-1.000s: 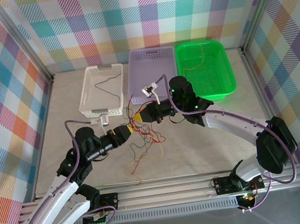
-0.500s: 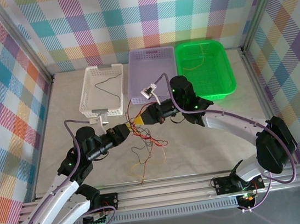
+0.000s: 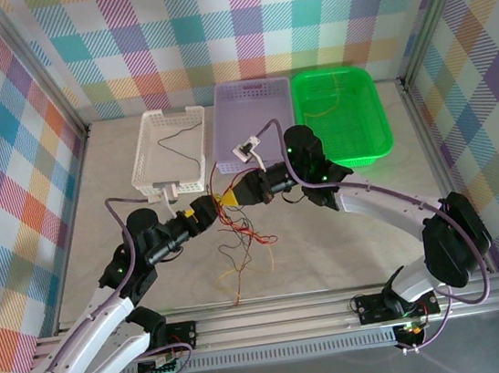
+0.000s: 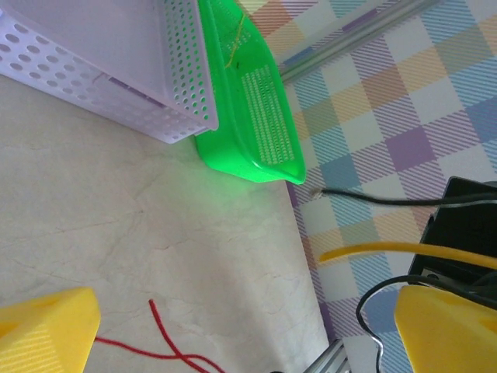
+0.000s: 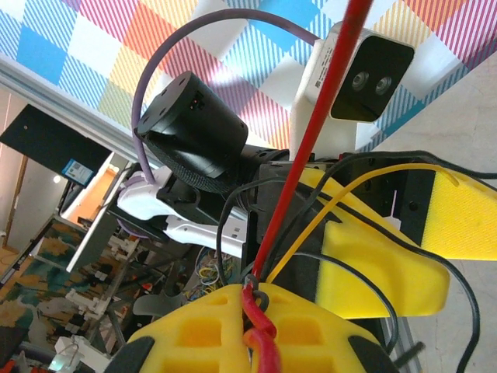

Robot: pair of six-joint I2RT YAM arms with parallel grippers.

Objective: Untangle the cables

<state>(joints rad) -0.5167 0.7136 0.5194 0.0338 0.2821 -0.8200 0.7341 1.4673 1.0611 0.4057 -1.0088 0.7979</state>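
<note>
My left gripper (image 3: 204, 209) had just sprung from a half-closed pinch to wide open. In its wrist view the yellow fingers (image 4: 46, 330) stood far apart with nothing clamped, and a black strand (image 4: 373, 198) and a yellow strand (image 4: 388, 250) crossed the gap near one pad. I judged I had let go to re-grip a single wire. Just beside it, the tangle of thin red, yellow and black cables (image 3: 239, 243) dangled over the pale table (image 3: 331, 249) from my right gripper (image 3: 232, 194), whose jaws stayed pressed shut on a knotted red wire (image 5: 252, 311). No brand or writing was legible; a small blue sticker (image 5: 75, 169) was too small to read.
</note>
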